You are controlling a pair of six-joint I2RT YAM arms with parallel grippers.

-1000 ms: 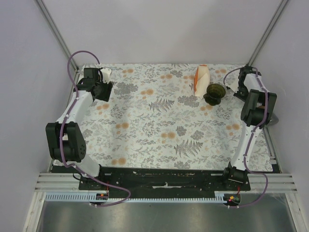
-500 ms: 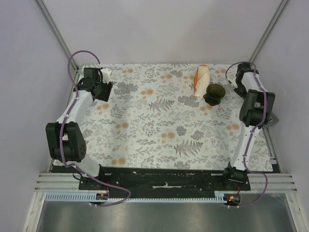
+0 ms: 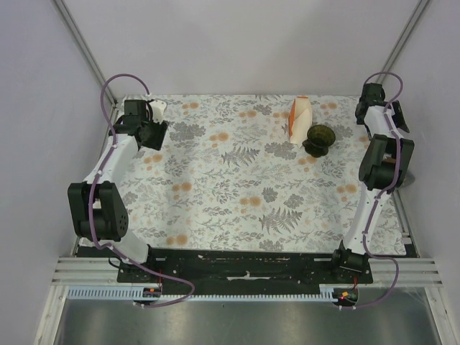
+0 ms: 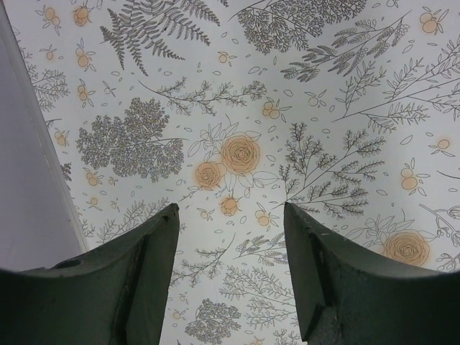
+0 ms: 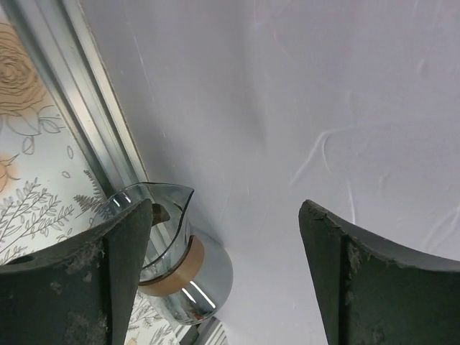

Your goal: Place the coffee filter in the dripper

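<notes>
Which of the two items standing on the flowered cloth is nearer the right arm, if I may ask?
The dark green dripper; it stands right of the white-and-orange pack, toward the right arm.

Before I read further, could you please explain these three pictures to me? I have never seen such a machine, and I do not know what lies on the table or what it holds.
This is a robot with a left arm and a right arm, bolted at the near edge of a table with a flowered cloth. One picture looks down from above. The other two come from a small camera on each wrist.

On the cloth stand a dark green funnel-shaped cup and, beside it, a white-and-orange pack.

The left gripper is open above bare cloth. The right gripper is also open and faces the wall, where a glass jug stands. Neither holds anything.
</notes>
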